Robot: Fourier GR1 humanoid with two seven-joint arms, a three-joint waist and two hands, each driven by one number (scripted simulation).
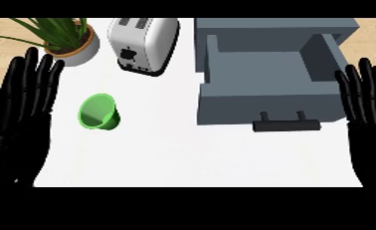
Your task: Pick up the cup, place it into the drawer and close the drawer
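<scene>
A green cup (98, 112) stands on the white counter at the left, its mouth facing up. The grey drawer (257, 102) is pulled out at the right, its inside bare, with a black handle (286, 124) on its front. My left hand (26, 102) rests open at the left edge, fingers up, a short way left of the cup. At the right edge my right hand (361, 104) rests open too, just right of the drawer's front corner. Neither hand touches anything.
A silver toaster (141, 42) stands at the back, left of the drawer cabinet (275, 27). A potted plant (66, 37) sits in the back left corner. The white counter (191, 159) stretches in front of the cup and drawer.
</scene>
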